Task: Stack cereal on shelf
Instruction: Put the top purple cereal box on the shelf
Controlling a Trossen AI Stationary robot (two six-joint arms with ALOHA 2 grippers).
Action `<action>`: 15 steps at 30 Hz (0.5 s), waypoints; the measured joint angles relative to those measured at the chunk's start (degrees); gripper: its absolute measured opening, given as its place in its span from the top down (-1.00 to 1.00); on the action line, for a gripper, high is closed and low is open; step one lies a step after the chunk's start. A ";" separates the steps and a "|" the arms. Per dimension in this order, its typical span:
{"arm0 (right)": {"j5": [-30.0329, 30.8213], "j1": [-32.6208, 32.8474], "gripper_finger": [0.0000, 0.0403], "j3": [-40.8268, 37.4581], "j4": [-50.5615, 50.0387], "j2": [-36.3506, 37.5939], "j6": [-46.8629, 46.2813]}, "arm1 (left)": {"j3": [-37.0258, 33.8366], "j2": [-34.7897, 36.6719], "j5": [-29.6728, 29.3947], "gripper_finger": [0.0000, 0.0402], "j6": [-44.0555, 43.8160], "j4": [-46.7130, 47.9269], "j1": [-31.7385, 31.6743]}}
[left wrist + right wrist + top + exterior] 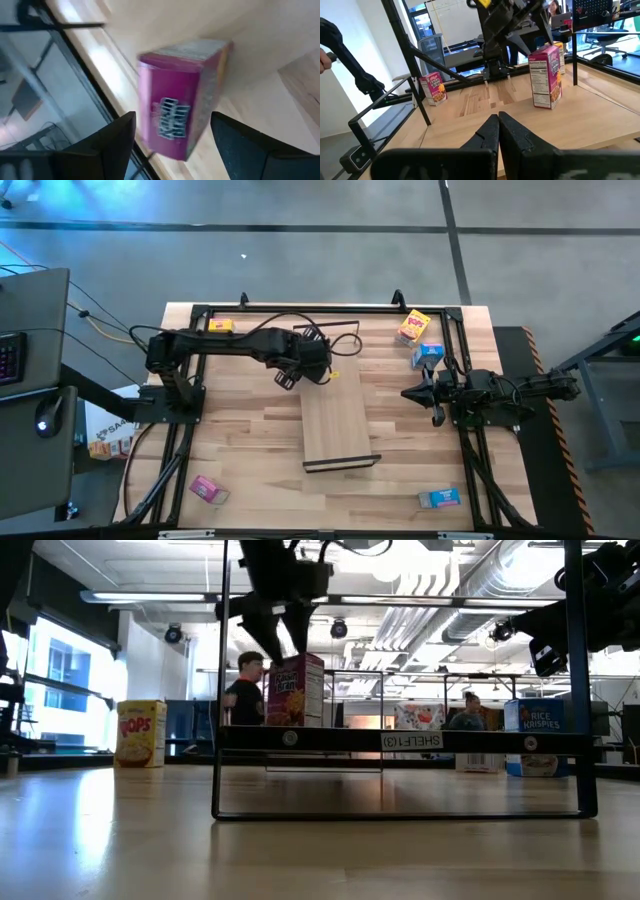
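Hovering our left gripper (322, 370) over the far end of the shelf (335, 420), we are keeping its fingers (105, 145) part open, on either side of the pink cereal box (182, 95) standing upright on the plank (297, 690). We are parking our right gripper (412, 393) beside the shelf with its fingers pressed together on nothing. Yellow (413, 326) and blue (428, 355) boxes are sitting near it; another yellow box (220, 326), a pink one (207, 489) and a blue one (439, 498) are lying elsewhere on the table (250, 430).
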State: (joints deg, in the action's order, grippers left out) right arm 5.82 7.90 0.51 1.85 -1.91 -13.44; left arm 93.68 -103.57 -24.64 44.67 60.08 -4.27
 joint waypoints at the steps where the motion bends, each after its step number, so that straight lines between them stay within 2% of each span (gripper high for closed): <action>1: 0.00 0.00 1.00 0.00 0.00 0.00 0.01 | 0.63 0.06 -0.02 -0.25 -0.07 0.07 0.00; 8: 0.00 0.00 1.00 0.00 0.00 0.00 0.00 | 6.84 0.93 -1.39 -0.25 -1.23 3.20 0.32; 11: 0.00 -0.01 1.00 0.00 -0.01 0.00 0.00 | 9.55 2.77 -0.50 -0.25 -7.78 3.09 0.27; 13: 0.00 -0.02 1.00 0.00 0.00 0.02 -0.01 | 9.51 5.39 6.02 -0.23 -16.84 2.84 -0.63; 15: 0.02 0.00 1.00 0.00 -0.02 0.00 -0.01 | 7.56 9.15 15.68 -0.20 -27.26 -0.49 -2.22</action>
State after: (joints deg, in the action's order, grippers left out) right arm 5.84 7.90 0.51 1.83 -1.91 -13.45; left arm 101.24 -94.42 -8.96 17.41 59.59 -6.49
